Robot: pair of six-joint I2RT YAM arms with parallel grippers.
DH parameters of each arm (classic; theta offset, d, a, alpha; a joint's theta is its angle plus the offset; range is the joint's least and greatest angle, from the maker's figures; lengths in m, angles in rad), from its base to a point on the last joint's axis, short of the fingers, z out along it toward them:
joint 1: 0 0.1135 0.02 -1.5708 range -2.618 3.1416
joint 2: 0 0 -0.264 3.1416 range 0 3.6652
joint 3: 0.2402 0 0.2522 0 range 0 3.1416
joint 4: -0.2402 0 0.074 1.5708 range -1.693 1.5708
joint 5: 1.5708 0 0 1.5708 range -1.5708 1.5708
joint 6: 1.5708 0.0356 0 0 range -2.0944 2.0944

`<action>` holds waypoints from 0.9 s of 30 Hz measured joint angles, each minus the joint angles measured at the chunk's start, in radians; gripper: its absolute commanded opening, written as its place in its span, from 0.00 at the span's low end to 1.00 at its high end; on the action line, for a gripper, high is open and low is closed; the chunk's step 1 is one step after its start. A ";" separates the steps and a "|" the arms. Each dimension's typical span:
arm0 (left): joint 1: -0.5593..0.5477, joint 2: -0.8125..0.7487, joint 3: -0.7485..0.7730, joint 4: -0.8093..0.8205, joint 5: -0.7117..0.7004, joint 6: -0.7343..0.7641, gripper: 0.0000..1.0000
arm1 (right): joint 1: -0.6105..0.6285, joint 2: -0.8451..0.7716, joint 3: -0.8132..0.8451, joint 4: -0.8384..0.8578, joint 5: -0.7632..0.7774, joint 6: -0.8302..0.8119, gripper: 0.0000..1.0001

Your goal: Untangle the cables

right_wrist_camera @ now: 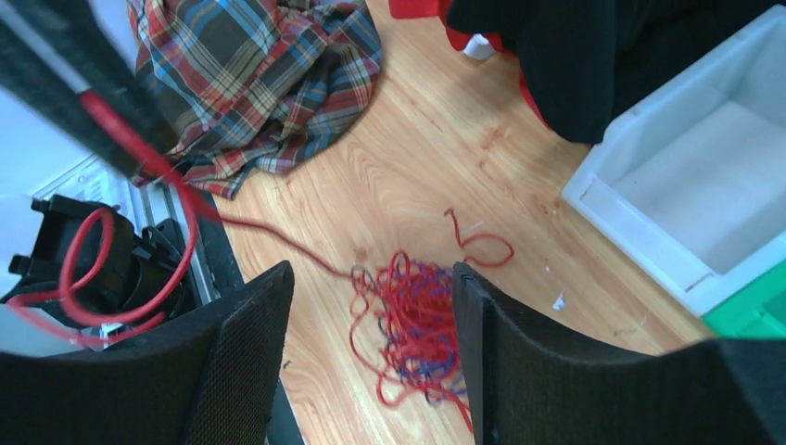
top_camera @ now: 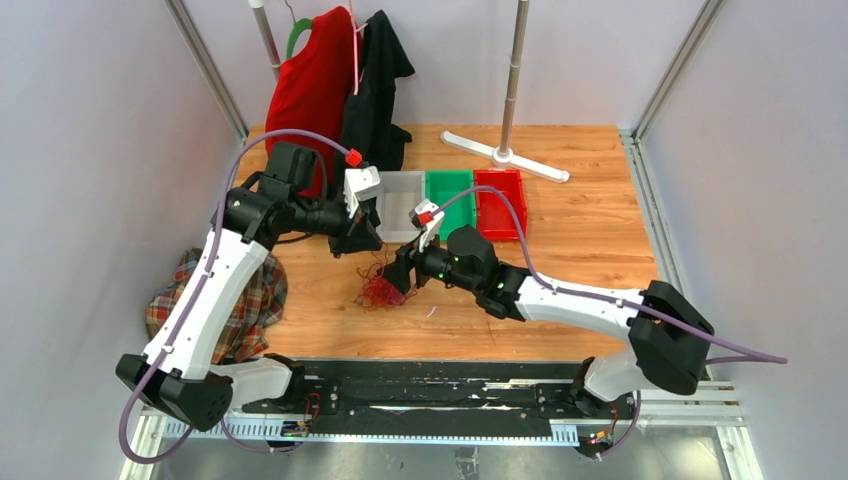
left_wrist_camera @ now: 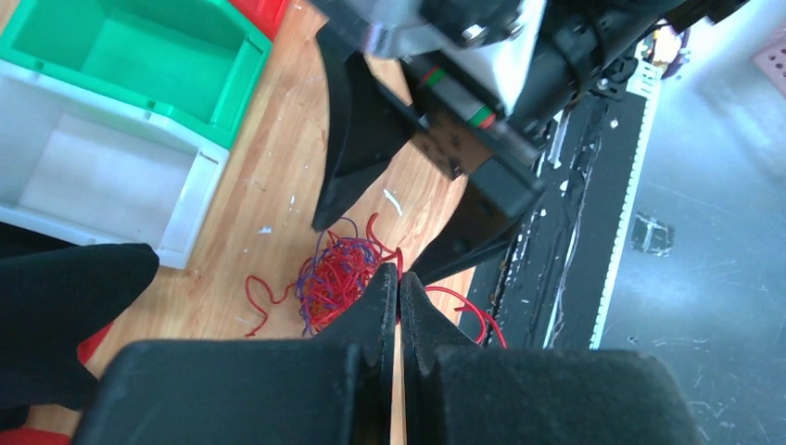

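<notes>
Cables (top_camera: 380,290) lie tangled just in front of the bin (right_wrist_camera: 640,243). Left gripper (left_wrist_camera: 399,278) pinches a red strand; right gripper (right_wrist_camera: 369,273) is spread over the tangle. Step looks like separation. Next, right needs to clamp another loop and pull away from the bin.

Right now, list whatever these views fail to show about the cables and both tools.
Left wrist view: whether the shut left tool pinches a strand of the cables; its own fingers cover the contact.
Right wrist view: the dark bar with a red streak at top left, too blurred to identify.
Top view: single strands, too small, and partly covered by the open right tool.
</notes>
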 measured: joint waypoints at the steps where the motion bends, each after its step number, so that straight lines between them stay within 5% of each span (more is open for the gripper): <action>1: -0.002 -0.001 0.011 -0.003 0.005 -0.006 0.01 | 0.000 0.012 0.012 0.005 0.000 0.000 0.61; 11: -0.013 -0.008 0.185 -0.038 0.039 -0.063 0.01 | 0.000 0.121 0.058 0.063 0.023 0.039 0.40; 27: -0.016 0.066 0.791 -0.024 -0.077 -0.106 0.00 | 0.000 0.187 -0.143 0.242 0.084 0.185 0.47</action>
